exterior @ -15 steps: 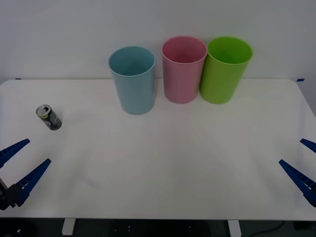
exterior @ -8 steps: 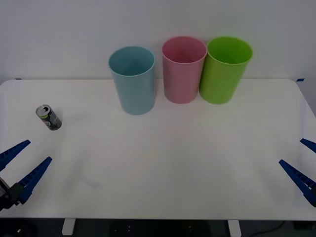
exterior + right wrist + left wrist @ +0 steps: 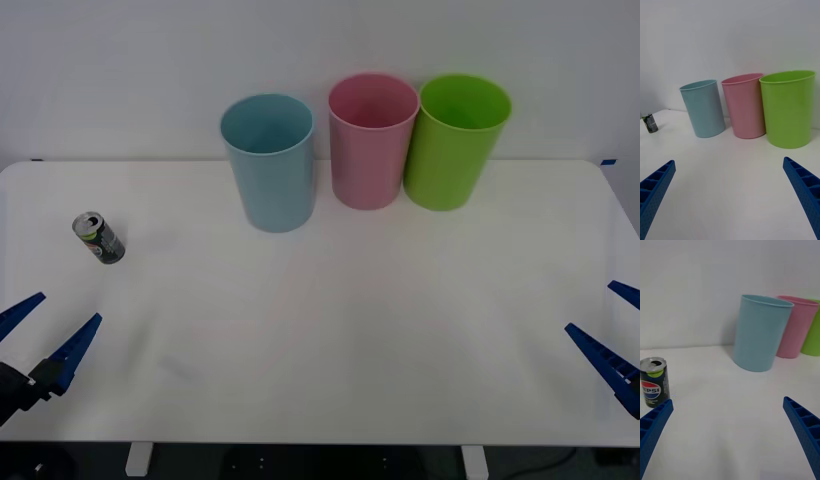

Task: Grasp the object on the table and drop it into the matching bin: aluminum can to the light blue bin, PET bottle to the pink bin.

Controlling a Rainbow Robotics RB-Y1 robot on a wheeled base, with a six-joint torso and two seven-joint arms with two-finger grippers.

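- Here, my left end effector [image 3: 38, 340] hovers spread wide and empty over the desk [image 3: 330, 330] edge.
- The aluminum can [image 3: 99, 238] stands upright just ahead of it.
- The light blue bin [image 3: 268, 162] and the pink bin [image 3: 371, 140] lie farther ahead.
- My right end effector [image 3: 612, 335] waits open.

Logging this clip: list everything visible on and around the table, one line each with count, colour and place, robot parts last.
aluminum can: one, silver top, dark grey, green and white body, upright near the table's left edge.
light blue bin: one, pale blue, at the back, leftmost of the three bins.
pink bin: one, pink, back middle, beside the blue bin.
lime green bin: one, lime green, back, rightmost, against the pink bin.
table: one, white, bearing all of these.
left tool: one, blue, open, near left corner, short of the can.
right tool: one, blue, open, near right edge.
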